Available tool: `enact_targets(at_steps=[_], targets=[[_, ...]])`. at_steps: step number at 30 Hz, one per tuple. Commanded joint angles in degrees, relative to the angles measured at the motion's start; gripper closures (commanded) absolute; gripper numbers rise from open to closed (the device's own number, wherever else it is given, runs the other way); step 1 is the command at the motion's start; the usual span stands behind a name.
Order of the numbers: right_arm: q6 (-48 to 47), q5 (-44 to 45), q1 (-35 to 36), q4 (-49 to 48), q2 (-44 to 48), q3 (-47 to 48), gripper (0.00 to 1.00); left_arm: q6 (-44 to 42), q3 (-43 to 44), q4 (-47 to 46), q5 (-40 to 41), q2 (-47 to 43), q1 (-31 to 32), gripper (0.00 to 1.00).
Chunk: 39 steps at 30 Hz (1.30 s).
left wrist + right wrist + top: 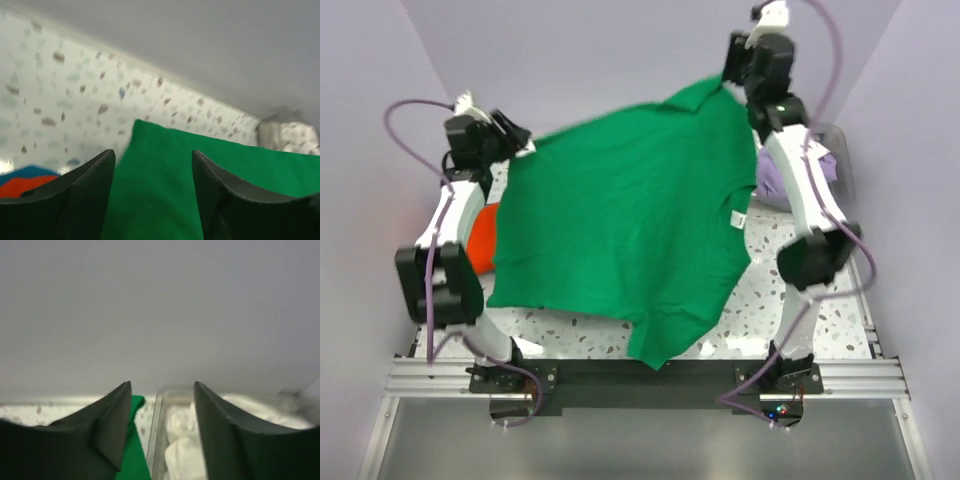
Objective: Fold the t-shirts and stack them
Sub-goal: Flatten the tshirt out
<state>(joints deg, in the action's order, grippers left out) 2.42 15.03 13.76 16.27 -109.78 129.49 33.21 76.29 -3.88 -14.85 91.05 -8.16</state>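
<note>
A bright green t-shirt (630, 220) spreads wide over the speckled table (790, 300), one sleeve tip reaching the front edge. My left gripper (520, 135) is at the shirt's far left corner. In the left wrist view its jaws (152, 155) stand open, with green cloth (210, 170) lying below the gap. My right gripper (732, 65) hangs high at the shirt's far right corner, and its jaws (162, 387) are open and hold nothing. The green edge (132, 455) shows under its left finger. An orange t-shirt (483, 238) lies at the left, partly covered by the green one.
A clear plastic bin (840, 160) stands at the right behind the right arm, with lavender cloth (772, 180) and white cloth (185, 440) in it. Purple walls close in the back and both sides. A blue sliver (30, 171) shows beside the orange cloth (25, 184).
</note>
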Motion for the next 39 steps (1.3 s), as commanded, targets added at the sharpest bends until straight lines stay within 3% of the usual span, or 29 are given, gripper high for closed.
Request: enact_targets(at_steps=[1, 3, 7, 13, 17, 21, 27, 39], targets=[[10.4, -4.5, -5.7, 16.4, -12.1, 6.2, 0.24, -0.7, 1.2, 2.9, -5.3, 5.6, 0.6, 0.30], [11.7, -6.4, -6.2, 18.2, -13.4, 5.1, 0.01, -2.1, 1.1, 2.6, -4.4, 5.7, 1.5, 0.25], [12.0, -9.1, -6.3, 11.3, -4.0, -8.0, 0.01, -5.2, 0.7, 7.6, -4.0, 4.2, 2.5, 0.19], [15.5, -17.0, -4.8, 9.1, 8.5, -25.3, 0.01, -6.6, -6.3, 10.2, -4.0, -2.0, 3.2, 0.18], [16.1, -20.4, 0.4, 8.3, 18.3, -39.9, 0.01, -7.9, -10.0, 12.7, -2.6, -6.2, 3.2, 0.18], [18.9, -26.3, 5.8, 7.4, 21.6, -50.9, 0.01, -8.6, -13.6, 13.6, -1.9, -8.1, 3.2, 0.17], [21.9, -30.9, 8.4, 2.5, 19.4, -62.0, 0.02, -9.9, -16.9, 14.7, -2.2, -9.2, 3.2, 0.16], [17.4, -31.3, 8.4, 5.9, 0.8, -61.5, 0.05, -12.8, -21.1, 15.5, -0.4, -9.4, 3.2, 0.14]])
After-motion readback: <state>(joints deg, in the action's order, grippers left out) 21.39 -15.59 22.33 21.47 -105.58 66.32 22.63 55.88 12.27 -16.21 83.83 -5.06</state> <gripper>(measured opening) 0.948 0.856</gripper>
